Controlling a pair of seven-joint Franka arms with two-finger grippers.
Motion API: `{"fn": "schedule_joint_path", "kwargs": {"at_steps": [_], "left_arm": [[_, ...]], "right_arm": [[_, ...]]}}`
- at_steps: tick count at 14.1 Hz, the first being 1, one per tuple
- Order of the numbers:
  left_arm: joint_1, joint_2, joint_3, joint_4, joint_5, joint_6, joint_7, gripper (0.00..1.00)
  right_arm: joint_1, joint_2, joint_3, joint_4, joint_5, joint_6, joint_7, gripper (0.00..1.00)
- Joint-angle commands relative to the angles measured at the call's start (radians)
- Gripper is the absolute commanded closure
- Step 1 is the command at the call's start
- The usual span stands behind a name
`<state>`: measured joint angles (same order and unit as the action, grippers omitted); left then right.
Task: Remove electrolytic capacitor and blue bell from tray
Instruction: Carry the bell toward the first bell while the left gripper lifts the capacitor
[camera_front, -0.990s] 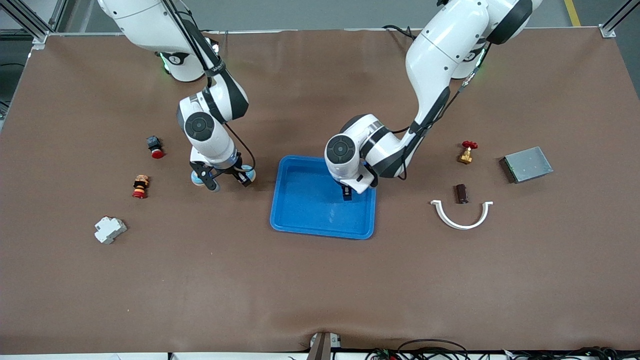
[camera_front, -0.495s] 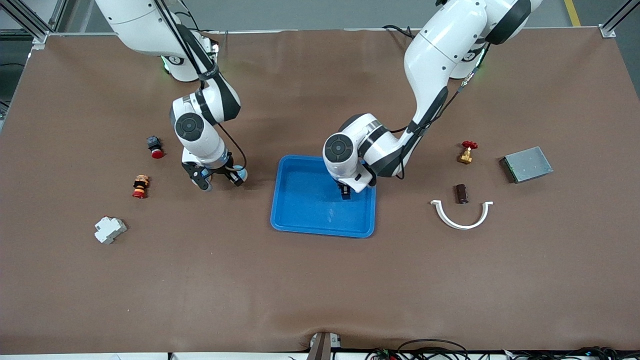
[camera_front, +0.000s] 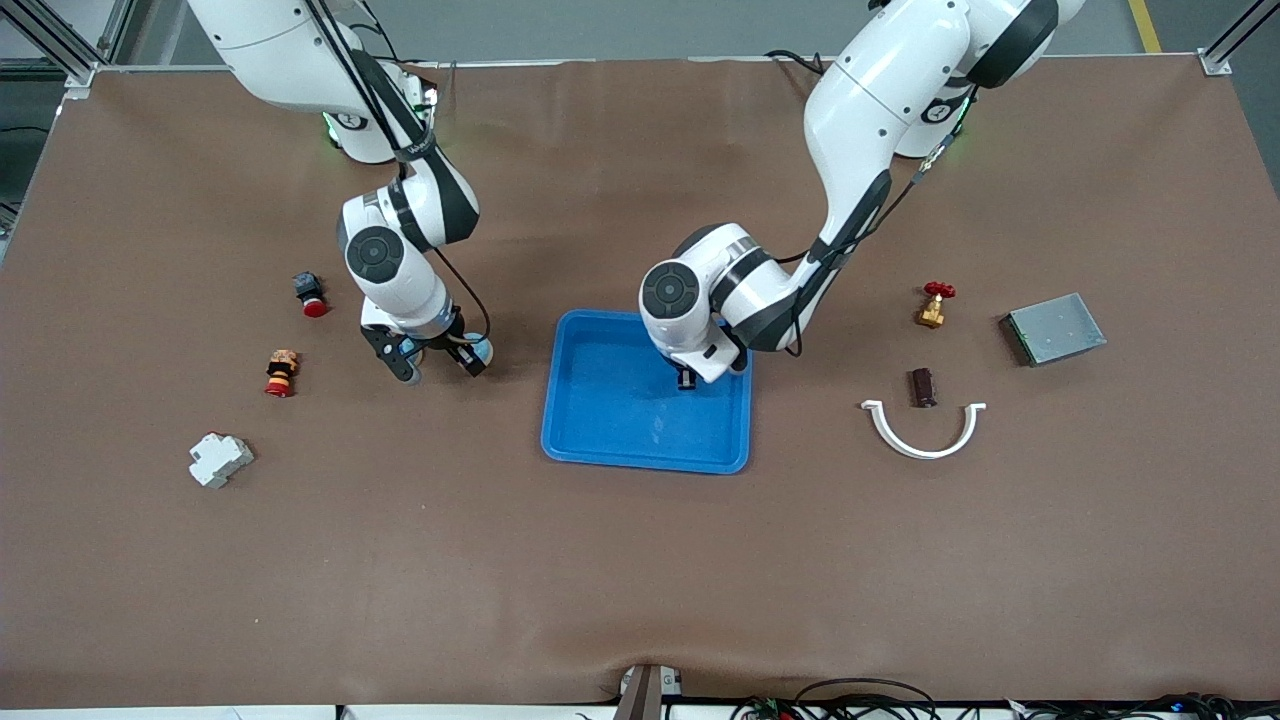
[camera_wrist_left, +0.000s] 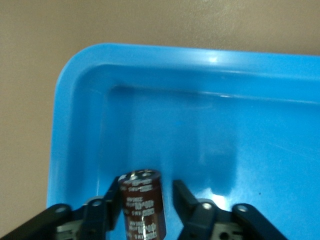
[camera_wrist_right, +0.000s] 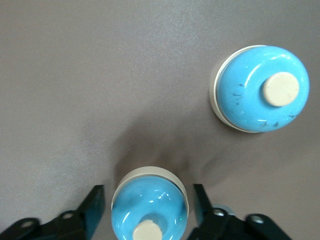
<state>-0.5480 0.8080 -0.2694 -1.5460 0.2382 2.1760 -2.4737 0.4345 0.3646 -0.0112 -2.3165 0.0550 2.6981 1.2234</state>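
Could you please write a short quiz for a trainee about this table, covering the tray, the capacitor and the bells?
1. True or false: the capacitor hangs over the blue tray.
2. How many blue bells does the right wrist view show?
3. Which gripper has its jaws on either side of a bell? A) left gripper B) right gripper

Key: 1 false; 2 two; 3 B.

Brown capacitor (camera_wrist_left: 143, 204) in blue tray (camera_wrist_left: 210, 65), blue bells (camera_wrist_right: 260, 89) on table
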Motion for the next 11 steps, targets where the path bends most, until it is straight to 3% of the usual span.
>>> {"fn": "schedule_joint_path", "kwargs": {"at_steps": [1,5,11], "left_arm": [[-0.018,0.014,0.001,0.012,0.02,0.001,-0.013,1.0],[-0.016,0.004,0.001,0.014,0.023,0.001,-0.005,1.0],[-0.032,-0.035,-0.002,0.033,0.104,-0.088,0.261,1.0]], "right_arm": [[-0.013,-0.041,0.011,-0.029,0.005,-0.003,0.018,0.0],[-0.017,-0.099,0.011,-0.027,0.005,-0.065,0.004,0.0],[-0.052,-0.168,0.013,-0.027,0.005,-0.155,-0.047,0.0]]}}
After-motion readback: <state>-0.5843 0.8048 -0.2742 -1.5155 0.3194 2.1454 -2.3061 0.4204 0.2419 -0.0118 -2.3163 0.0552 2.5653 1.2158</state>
